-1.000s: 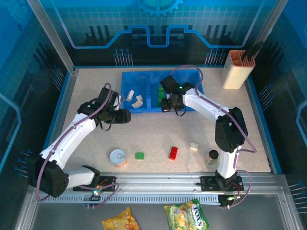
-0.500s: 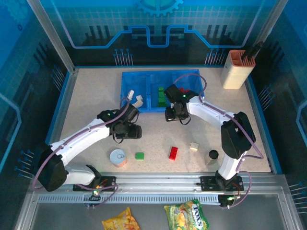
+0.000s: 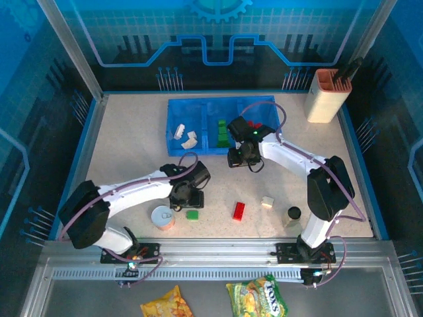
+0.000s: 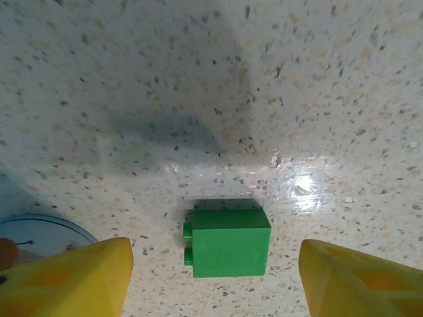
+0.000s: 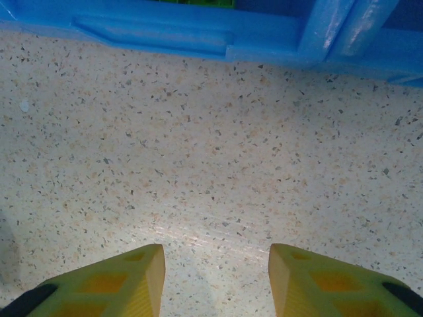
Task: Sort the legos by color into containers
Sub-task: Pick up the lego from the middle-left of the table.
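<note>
Blue bin [image 3: 198, 152]: three compartments. Cream bricks [image 3: 188, 139] lie in the left one and green bricks [image 3: 223, 135] in the middle. A bit of red [image 3: 252, 123] shows in the right one, partly behind the right arm.
Left gripper [image 3: 190, 200]: a second ago it stood at the bin's left compartment. It has swung out to the open table well in front of the bin and now hangs right over a loose green brick [image 4: 228, 242].
Left jaws: apart, and wider than a moment ago. In the wrist view the brick lies on the table between the two yellow fingers [image 4: 79, 277], touching neither.
Right gripper [image 3: 239, 158]: drawn back from over the middle compartment to just in front of the bin's front wall. It has hardly stirred in the last half second.
Right jaws: a little apart, with only bare table between them.
Still loose: a red brick [image 3: 238, 211] and a cream brick [image 3: 267, 201], also well in front of the bin, toward its right-compartment side.
What it means: to me both arms look finished at the bin, and the left is lining up on the green brick, which belongs in the middle compartment. With three bricks out, the sort seems close to done.
Watch for: the round tin [image 3: 162, 217], in front of the bin's left compartment, sits close by that brick. The finger on that side has little room as it comes down.
</note>
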